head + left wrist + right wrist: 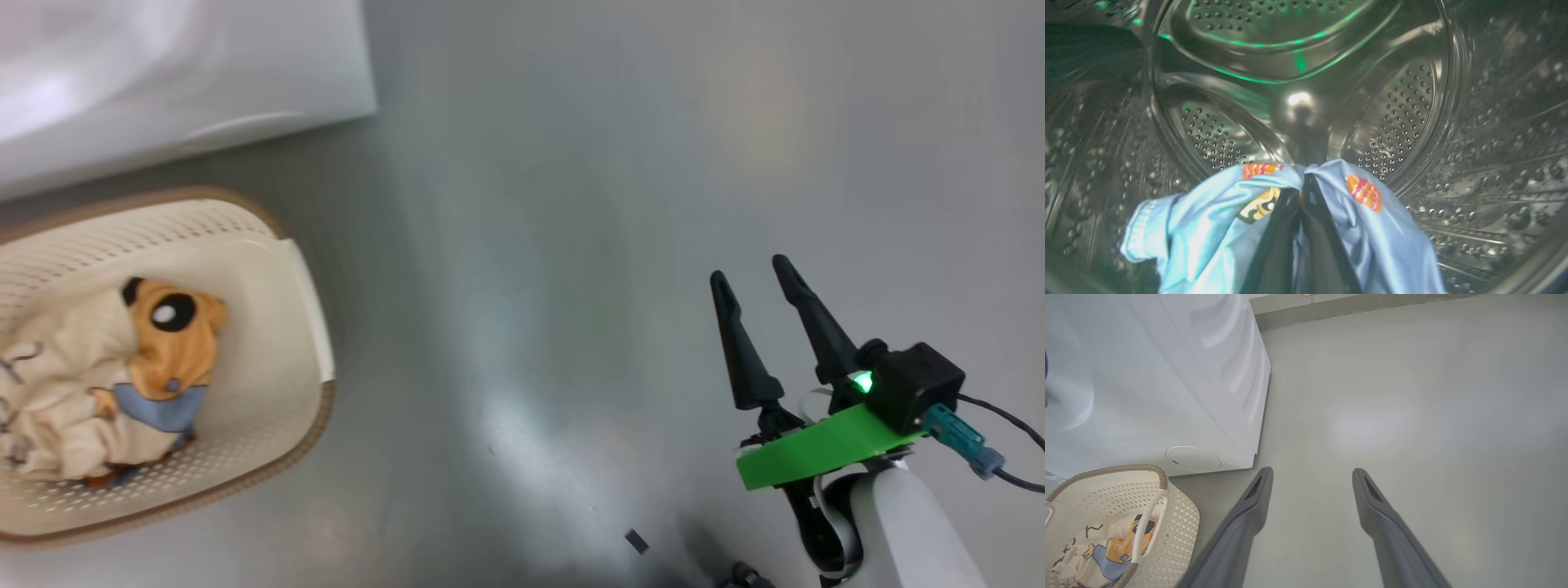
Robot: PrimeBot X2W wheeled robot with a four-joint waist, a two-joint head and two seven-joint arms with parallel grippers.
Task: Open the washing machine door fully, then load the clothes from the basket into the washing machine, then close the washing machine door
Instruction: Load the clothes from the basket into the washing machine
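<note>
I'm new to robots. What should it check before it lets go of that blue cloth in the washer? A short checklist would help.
1. Left hand reaches inside the drum: ok.
2. Left hand shut on the blue cloth: ok.
3. Blue cloth wholly inside the drum: cannot tell; its lower part runs off the bottom of the left wrist view.
4. Right hand open, holding nothing, over the floor: ok.
5. Basket emptied: not ok; a cream cloth lies in it.
</note>
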